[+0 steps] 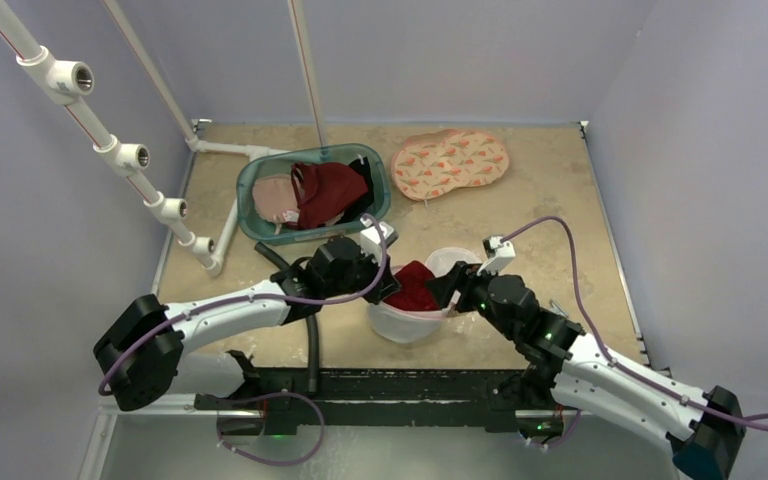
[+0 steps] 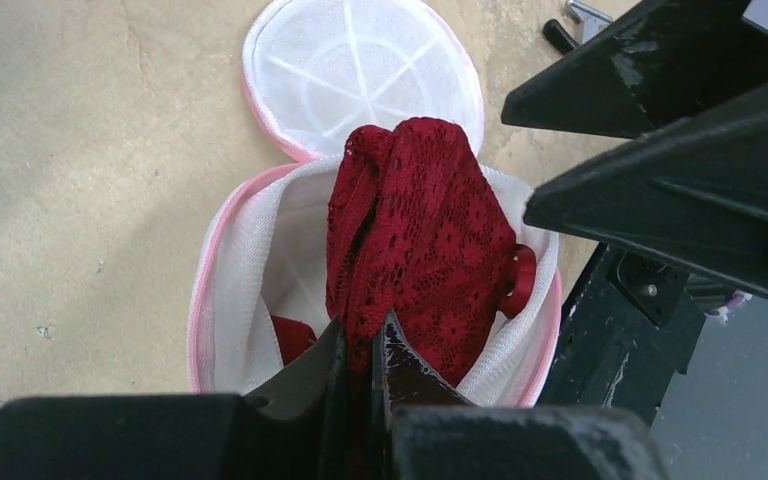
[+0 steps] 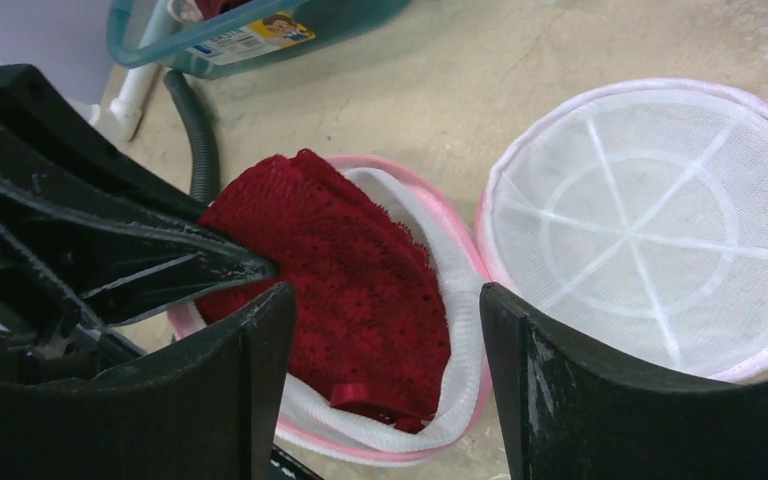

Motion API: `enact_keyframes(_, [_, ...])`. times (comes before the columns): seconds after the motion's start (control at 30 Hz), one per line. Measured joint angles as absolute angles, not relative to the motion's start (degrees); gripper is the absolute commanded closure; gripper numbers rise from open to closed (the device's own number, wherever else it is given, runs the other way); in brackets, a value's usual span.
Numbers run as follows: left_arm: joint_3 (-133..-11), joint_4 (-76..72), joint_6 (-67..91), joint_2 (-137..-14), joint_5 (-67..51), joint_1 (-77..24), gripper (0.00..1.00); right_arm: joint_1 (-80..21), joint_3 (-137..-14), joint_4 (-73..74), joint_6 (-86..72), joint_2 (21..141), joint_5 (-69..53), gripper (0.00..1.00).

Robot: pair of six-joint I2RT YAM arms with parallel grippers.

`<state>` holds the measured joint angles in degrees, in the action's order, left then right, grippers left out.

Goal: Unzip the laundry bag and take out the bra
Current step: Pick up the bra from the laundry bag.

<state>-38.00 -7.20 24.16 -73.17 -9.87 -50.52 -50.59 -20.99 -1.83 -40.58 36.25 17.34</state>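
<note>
One red lace bra [image 2: 420,230] sticks up out of the unzipped white mesh laundry bag [image 2: 222,262], mid-tabletop [image 1: 560,220] toward the near edge. The left tool [image 2: 360,350] is clamped on the lace. The right tool [image 3: 385,300] hangs with jaws apart over the bag's rim. A teal basket [image 1: 247,205] sits beyond.

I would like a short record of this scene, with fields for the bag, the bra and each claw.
laundry bag: white mesh, pink rim, unzipped
lid: flipped open, lying flat beside the bag's opening
bra: red lace, rising above the bag's rim
left claw: shut on the bra
right claw: open, at the bag, holding nothing
basket: teal, clothes inside, beyond the bag
</note>
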Motion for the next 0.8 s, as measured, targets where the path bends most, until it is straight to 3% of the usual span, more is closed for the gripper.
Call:
enact_keyframes(0.1, [-37.6,-7.7,23.0,-73.1,-9.3,-51.7,1.0,-50.6,-21.0,-0.9,-41.3,36.5,18.5,0.35])
enact_keyframes(0.23, [-36.0,-8.3,20.2,-70.7,-6.9,-54.7,1.0,-50.6,-20.9,-0.3,-41.6,34.9,19.0,0.3])
enact_keyframes(0.53, [-32.0,-14.1,14.5,-60.1,-3.8,-57.2,1.0,-50.6,-18.9,-1.6,-38.9,16.6,15.1,0.21])
enact_keyframes(0.8, [-30.6,-21.1,9.8,-55.5,-4.2,-57.2,1.0,-50.6,-19.2,-0.7,-38.3,15.8,13.4,0.22])
